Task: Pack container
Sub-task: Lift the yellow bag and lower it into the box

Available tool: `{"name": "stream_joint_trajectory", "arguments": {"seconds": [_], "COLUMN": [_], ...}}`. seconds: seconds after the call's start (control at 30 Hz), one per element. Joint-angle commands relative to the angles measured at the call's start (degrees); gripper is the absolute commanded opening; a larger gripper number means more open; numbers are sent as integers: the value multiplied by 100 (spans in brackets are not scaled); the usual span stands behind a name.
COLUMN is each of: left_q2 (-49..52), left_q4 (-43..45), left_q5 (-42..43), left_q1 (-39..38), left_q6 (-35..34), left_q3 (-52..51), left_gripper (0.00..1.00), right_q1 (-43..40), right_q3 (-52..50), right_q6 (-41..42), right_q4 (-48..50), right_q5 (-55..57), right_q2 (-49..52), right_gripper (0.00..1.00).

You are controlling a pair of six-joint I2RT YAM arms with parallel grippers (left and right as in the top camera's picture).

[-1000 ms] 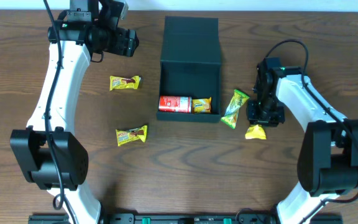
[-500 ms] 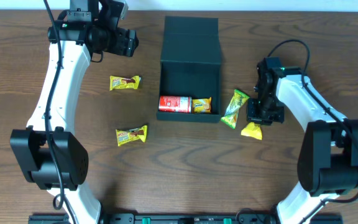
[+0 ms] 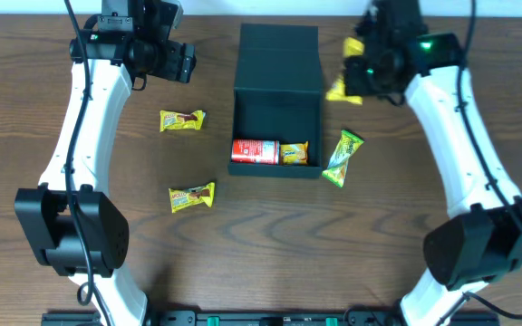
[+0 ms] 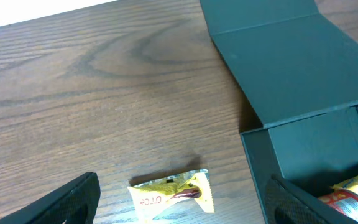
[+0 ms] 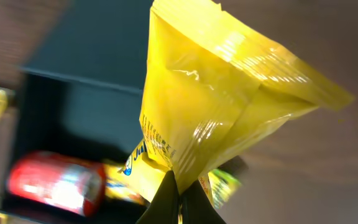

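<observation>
container (image 3: 276,110): lid open, red packet (image 3: 254,150) and orange packet (image 3: 294,152) inside (near wall) | right gripper (image 5: 179,202): pinching yellow pouch (image 5: 210,106) | left gripper (image 3: 181,63): spread, empty

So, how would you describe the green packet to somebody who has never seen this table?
Find the open dark teal container in the middle of the table. Just beside its near right corner lies the green packet, tilted on the bare wood. It alone is green; the far left packet and near left packet are yellow.
</observation>
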Motion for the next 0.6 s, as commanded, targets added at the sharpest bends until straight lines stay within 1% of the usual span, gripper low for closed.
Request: {"name": "stream_joint_trajectory", "arguments": {"seconds": [0.0, 0.2, 0.33, 0.57], "left_q2": [-37, -37, -37, -37], "left_q4": [0, -26, -35, -37], "left_q5": [-122, -122, -122, -120], "left_q1": [20, 20, 20, 17], "left_q6": [101, 101, 101, 101], "left_q3": [42, 42, 42, 42], "left_gripper": [86, 87, 89, 89], "right_q1": [426, 833, 846, 828], "right_q3": [87, 87, 87, 85], "right_q6": [-168, -28, -7, 92], "right_q4": [118, 118, 7, -155], "right_q5": [-131, -162, -422, -402], "right_q2": [46, 605, 866, 1248], "right_gripper": [1, 2, 2, 1]}}
